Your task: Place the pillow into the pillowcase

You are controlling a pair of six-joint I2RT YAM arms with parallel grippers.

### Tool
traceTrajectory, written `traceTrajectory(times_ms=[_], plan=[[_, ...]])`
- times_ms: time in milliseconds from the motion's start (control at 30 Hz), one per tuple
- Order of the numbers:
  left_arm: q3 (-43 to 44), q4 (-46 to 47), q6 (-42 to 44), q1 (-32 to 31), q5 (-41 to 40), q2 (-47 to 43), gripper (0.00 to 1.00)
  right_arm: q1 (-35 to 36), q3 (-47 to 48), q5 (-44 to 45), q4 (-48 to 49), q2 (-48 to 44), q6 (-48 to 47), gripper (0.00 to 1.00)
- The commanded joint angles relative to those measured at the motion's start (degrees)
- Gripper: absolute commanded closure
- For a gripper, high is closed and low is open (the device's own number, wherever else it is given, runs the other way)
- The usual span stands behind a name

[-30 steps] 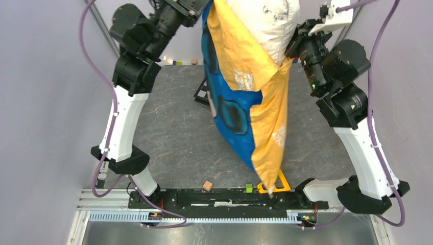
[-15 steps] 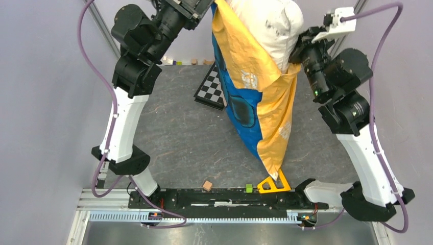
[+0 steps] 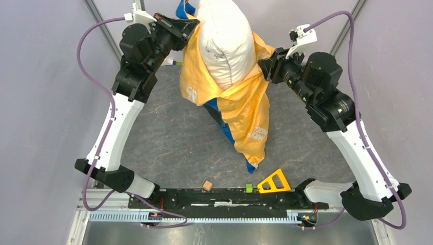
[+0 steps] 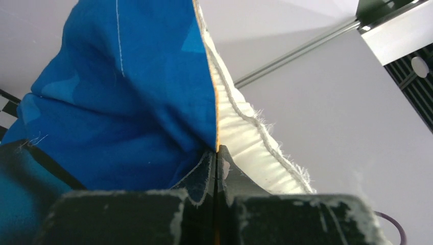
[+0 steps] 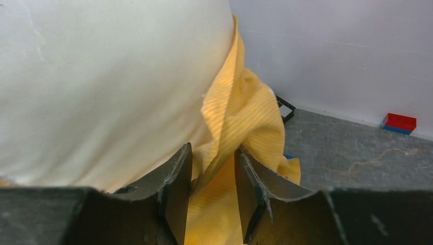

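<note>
The off-white pillow (image 3: 224, 46) stands upright between both arms, its lower part wrapped in the orange-yellow pillowcase (image 3: 245, 107), which hangs down to a point with blue showing at its edge. My left gripper (image 3: 190, 25) is shut on the case's upper edge at the pillow's left. In the left wrist view the jaws (image 4: 216, 153) are pressed flat on the fabric, its blue side (image 4: 127, 102) to the left. My right gripper (image 3: 264, 64) is part open around the case at the pillow's right. In the right wrist view bunched yellow fabric (image 5: 245, 112) fills the gap between the jaws (image 5: 212, 158), beside the pillow (image 5: 102, 76).
An orange triangle (image 3: 272, 181), a small brown block (image 3: 207, 184) and a green block (image 3: 248, 187) lie near the front rail. A red and blue block (image 5: 399, 123) sits by the back wall. Purple walls close in both sides.
Both arms swung the pillow and case to the left and down. The case's hanging tip moved off the orange triangle. The checkerboard is now hidden behind the fabric.
</note>
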Motion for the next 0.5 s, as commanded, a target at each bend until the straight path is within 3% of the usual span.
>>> traceTrajectory(times_ms=[0,267,467], plan=[[2.2,5.4,-2.0,0.8,0.7,-3.3,0.97,0.2,7.6,-3.8,-2.7,-1.8,3.1,0.57],[2.1,5.9,-2.6,0.8,1.8,-2.9,0.97,0.2,13.0,-7.2,-5.4,0.0,4.9,0.57],[2.5,6.1,-3.0,0.8,2.3,-2.5,0.97,0.2,14.4,-3.2,-9.9,1.9,2.8,0.59]])
